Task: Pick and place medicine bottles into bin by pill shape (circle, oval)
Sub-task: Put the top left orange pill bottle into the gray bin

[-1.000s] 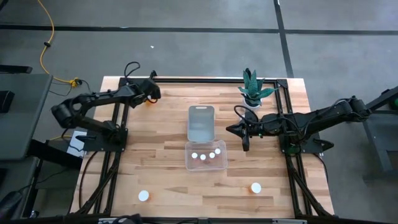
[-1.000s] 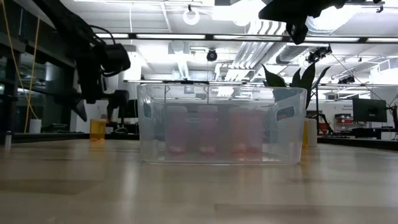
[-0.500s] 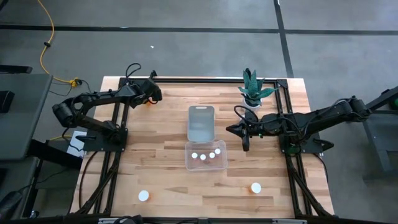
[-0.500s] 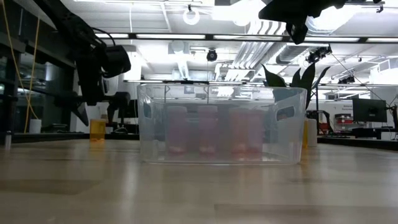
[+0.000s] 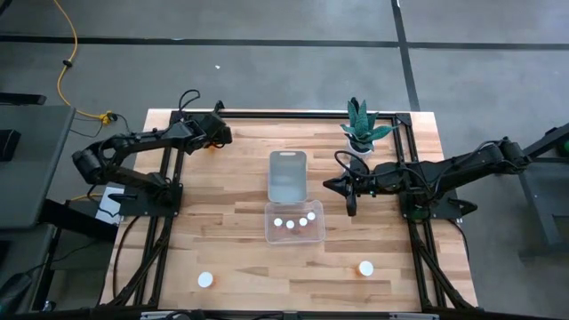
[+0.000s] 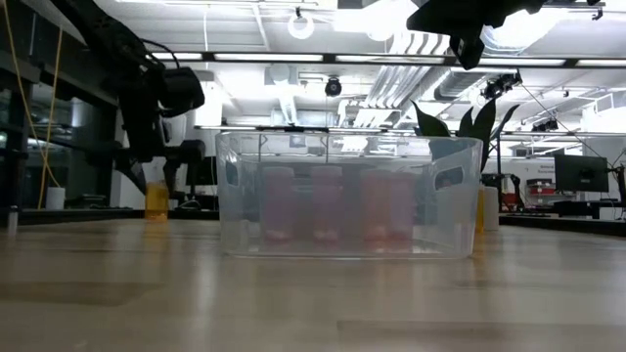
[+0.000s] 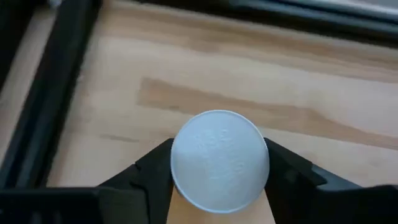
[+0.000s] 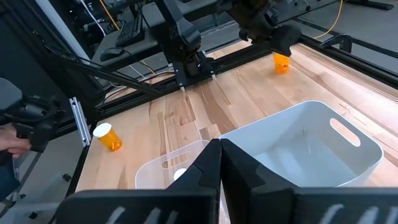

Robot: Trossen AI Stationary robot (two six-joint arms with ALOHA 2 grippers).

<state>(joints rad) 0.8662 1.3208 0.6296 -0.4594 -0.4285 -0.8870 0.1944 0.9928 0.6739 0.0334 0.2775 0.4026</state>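
Observation:
A medicine bottle [image 6: 156,201], orange with a white cap [image 7: 219,163], stands on its base at the table's far left. My left gripper [image 5: 214,140] is down over it and shut on it. A clear bin [image 5: 294,223] in the middle holds four white-capped bottles. A white bin [image 5: 287,175] sits just beyond it. Two more bottles stand near the front edge, one at the left [image 5: 205,280] and one at the right [image 5: 365,268]. My right gripper [image 8: 219,149] hangs shut and holds nothing, above the table to the right of the bins. My left gripper pinches the bottle's round white cap by its two opposite sides [image 7: 176,158] between its two fingers [image 7: 283,168]. The fingers come slanting down from above. The bottle stands upright with its base on the table.
A green plant in a white pot [image 5: 360,130] stands at the far right, close behind my right arm. Black frame rails [image 5: 293,114] run along the table's far and side edges. Bare wood lies between the bins and the left gripper.
My left gripper has stayed where it was and drawn its fingers in from wide open until they meet the bottle's cap. The bottle still stands on the table.

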